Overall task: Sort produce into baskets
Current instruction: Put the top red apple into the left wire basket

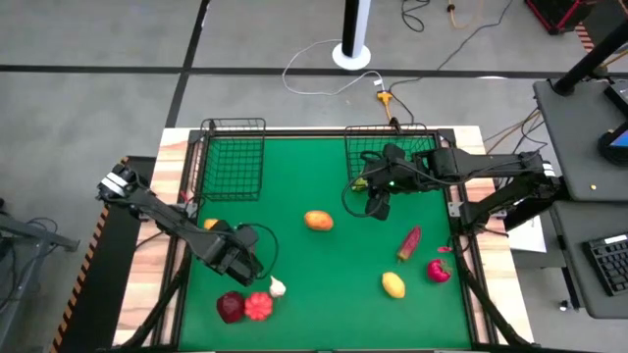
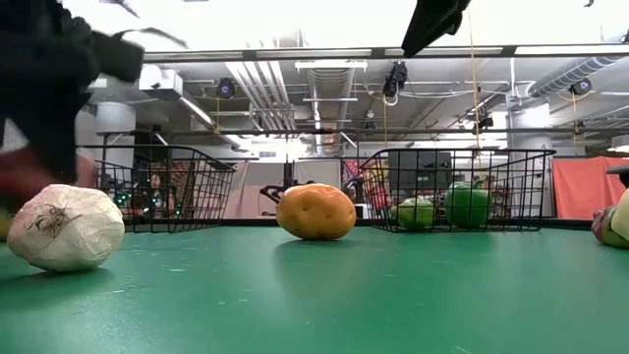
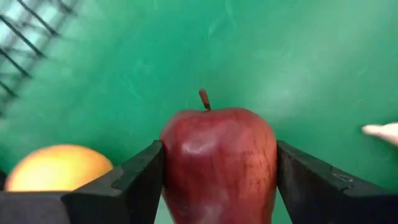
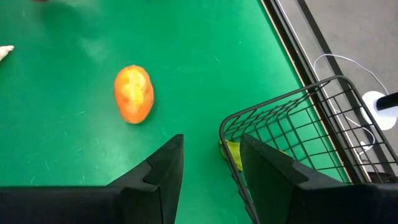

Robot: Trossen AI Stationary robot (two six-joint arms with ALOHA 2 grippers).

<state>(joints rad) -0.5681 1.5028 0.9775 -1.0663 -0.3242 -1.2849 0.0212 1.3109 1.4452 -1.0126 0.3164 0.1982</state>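
Sorting under way: several produce pieces remained loose on the surface (image 1: 324,270).
Left gripper (image 3: 217,168) jaws clamped a red apple (image 3: 219,163); right gripper (image 4: 211,163) jaws stood narrowly parted, empty, beside the right basket (image 4: 292,134), which held green pieces.

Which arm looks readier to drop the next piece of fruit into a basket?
The left. Its gripper is shut on a red apple above the green mat. The right gripper hangs open and empty beside the right basket, so it must first fetch something.

Grey floor (image 1: 98,108) with black tape lines, white cables, a round white stand base (image 1: 352,54).
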